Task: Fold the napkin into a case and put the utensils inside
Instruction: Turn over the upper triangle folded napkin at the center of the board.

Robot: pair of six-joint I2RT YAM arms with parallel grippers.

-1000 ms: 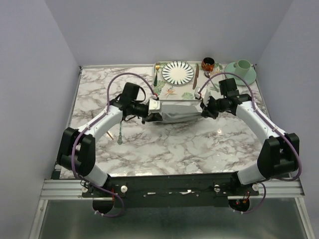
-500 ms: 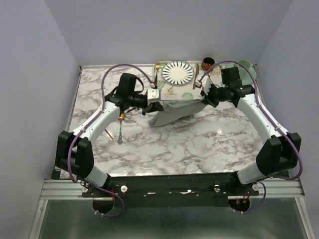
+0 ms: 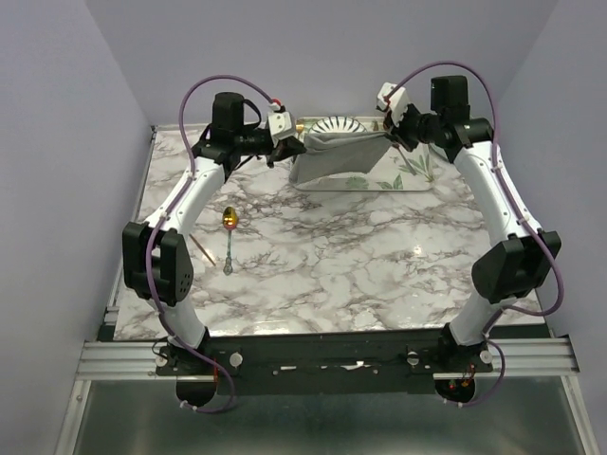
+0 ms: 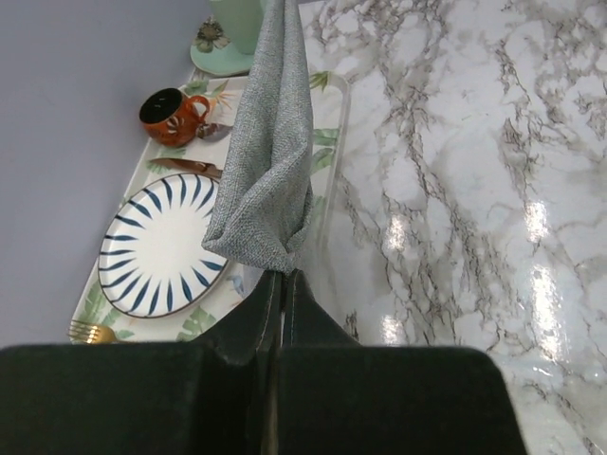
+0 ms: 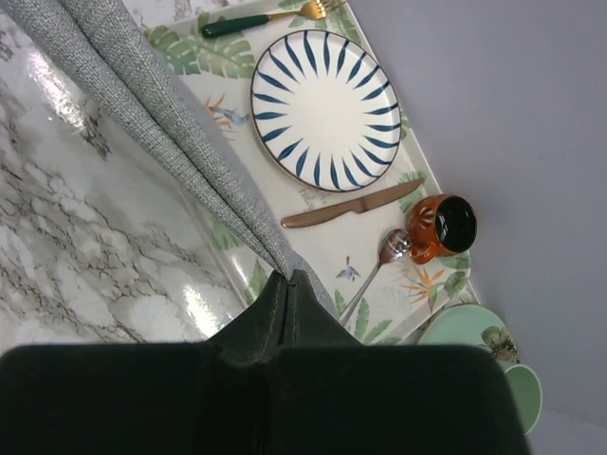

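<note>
Grey woven napkin (image 3: 341, 159), a sagging doubled band between left tool (image 4: 285, 277) and right tool (image 5: 289, 278), both pinched tight on its ends

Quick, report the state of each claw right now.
Left claw: closed, holding one end of the napkin, lifted off the table.
Right claw: closed, holding the napkin's other end.

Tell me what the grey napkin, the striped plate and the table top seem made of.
The napkin: matte woven cloth; a coarse weave shows and it hangs in soft folds. The striped plate: probably glazed ceramic, smooth with painted blue stripes. The table top: polished marble or a marble print; grey veins and bright glare spots.
</note>
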